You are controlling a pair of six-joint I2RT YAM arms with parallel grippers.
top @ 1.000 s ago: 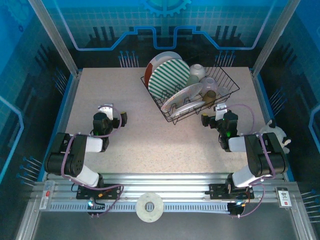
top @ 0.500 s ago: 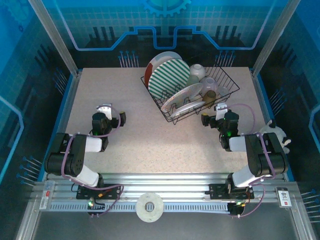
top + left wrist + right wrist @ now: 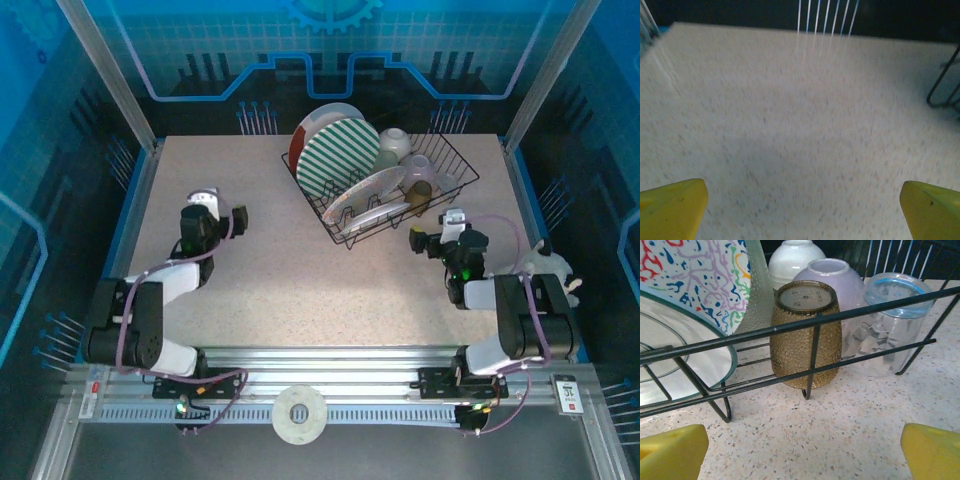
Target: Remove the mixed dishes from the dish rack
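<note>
The black wire dish rack point(image 3: 440, 190) stands at the back right of the table, holding a green-and-white striped plate point(image 3: 340, 155) upright with other dishes beside it. Through the rack's wires point(image 3: 810, 322) I see a squiggle-patterned plate point(image 3: 705, 275), a brown textured cup point(image 3: 805, 335) upside down, a cream bowl point(image 3: 796, 257), a lilac cup point(image 3: 835, 277) and a clear cup point(image 3: 890, 320). My right gripper point(image 3: 437, 228) point(image 3: 802, 455) is open just in front of the rack, holding nothing. My left gripper point(image 3: 220, 205) point(image 3: 802, 210) is open over bare table, left of the rack.
A white dish point(image 3: 680, 360) lies low at the rack's near left. The rack's corner wire point(image 3: 942, 85) shows at the right of the left wrist view. Blue enclosure walls and metal posts point(image 3: 110, 75) border the speckled table point(image 3: 280, 270).
The left arm has stretched out, carrying its gripper farther from its base and slightly left. The right gripper has shifted a little to the right. Both stay open.
</note>
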